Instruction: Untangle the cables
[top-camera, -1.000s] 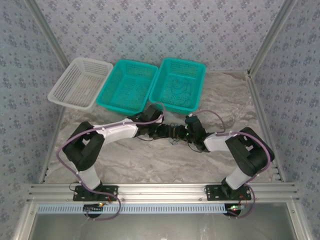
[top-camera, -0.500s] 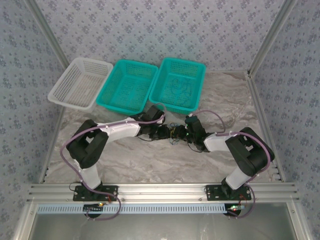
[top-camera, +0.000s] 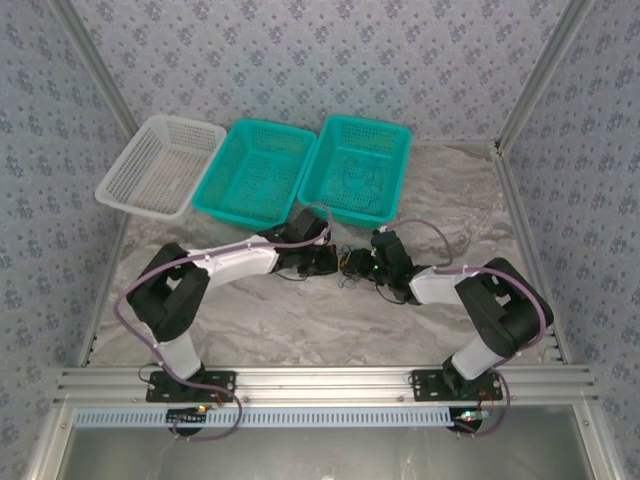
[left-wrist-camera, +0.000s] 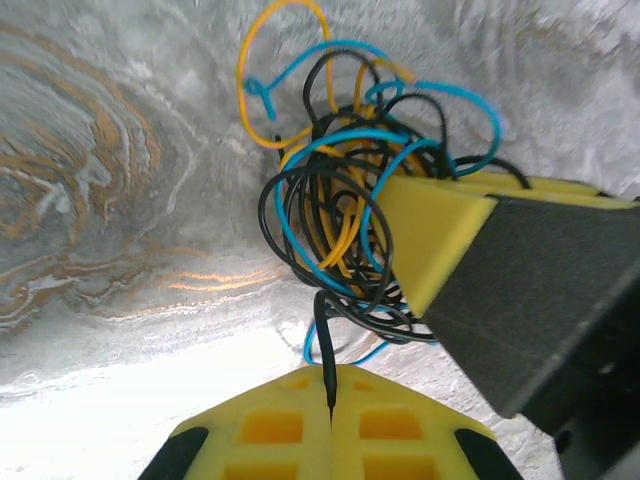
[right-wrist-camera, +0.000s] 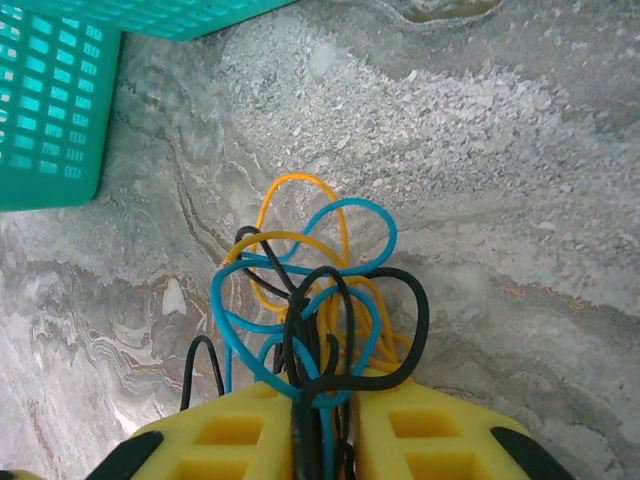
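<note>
Cables (left-wrist-camera: 330, 200) (one knot): left gripper (left-wrist-camera: 330, 378) pinches black strand, right gripper (right-wrist-camera: 325, 398) clamps bunch.

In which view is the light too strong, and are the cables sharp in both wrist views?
Left wrist: strong white glare washes out the table at the lower left, while the cables are sharp. Right wrist: even light, no glare, cables sharp. Top external: evenly lit, but the cables are too small to tell strands apart.

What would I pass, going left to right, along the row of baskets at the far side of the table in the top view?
white basket → teal basket → second teal basket
</note>
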